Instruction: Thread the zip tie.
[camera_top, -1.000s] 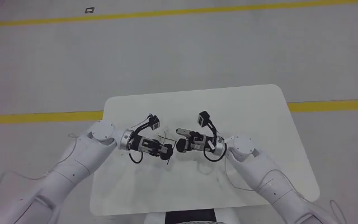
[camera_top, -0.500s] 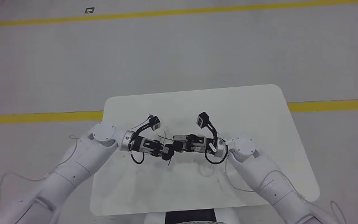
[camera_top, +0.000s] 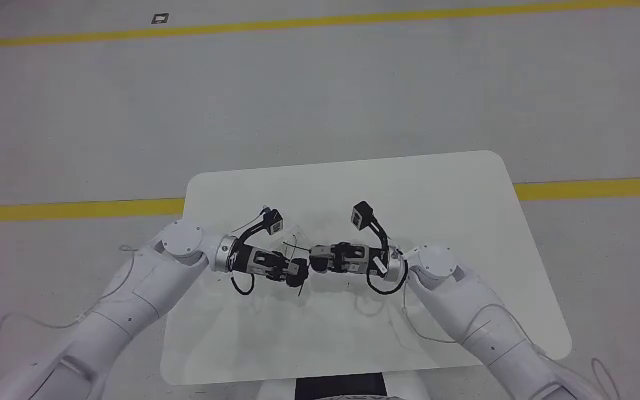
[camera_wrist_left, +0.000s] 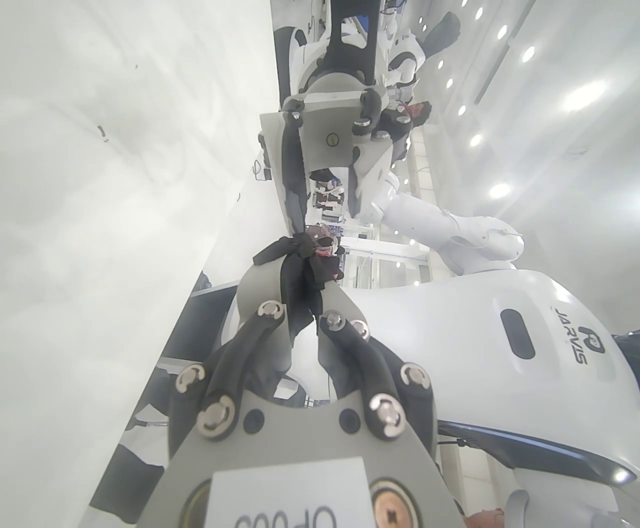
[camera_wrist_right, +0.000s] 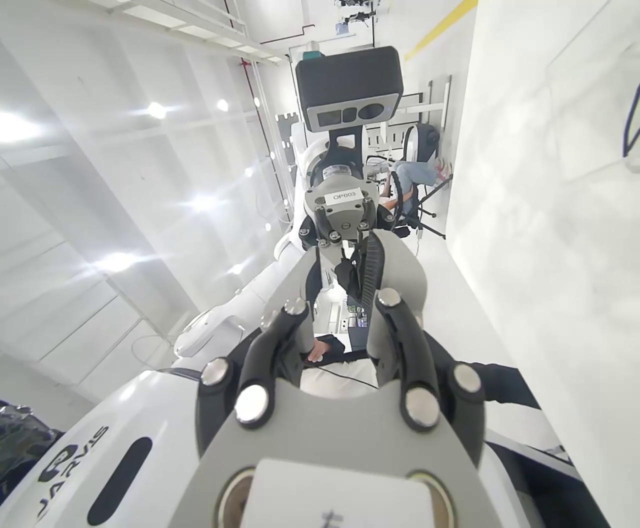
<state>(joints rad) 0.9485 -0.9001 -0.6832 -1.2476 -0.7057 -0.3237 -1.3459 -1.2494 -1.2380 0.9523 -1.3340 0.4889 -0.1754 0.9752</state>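
Observation:
My two grippers meet tip to tip above the middle of the white table (camera_top: 450, 200). The left gripper (camera_top: 298, 270) is shut on a black zip tie (camera_wrist_left: 295, 250), which bunches just past its fingertips. A thin black strand of the tie (camera_top: 290, 245) sticks out towards the table's far side. The right gripper (camera_top: 316, 262) faces it head on. Its fingers stand a narrow gap apart, with the black tie (camera_wrist_right: 348, 277) lying between them against the ribbed pad (camera_wrist_right: 372, 270). In the right wrist view the left gripper (camera_wrist_right: 350, 245) sits directly ahead of the right one.
Apart from a clear plastic bag just beyond the grippers, the tabletop around the arms is bare, with its rounded edge (camera_top: 505, 165) at the far right. Yellow lines (camera_top: 90, 210) run across the grey floor beyond the table.
The right gripper has moved left and closed the gap to the left gripper. The left gripper has shifted only slightly and kept its hold on the tie.

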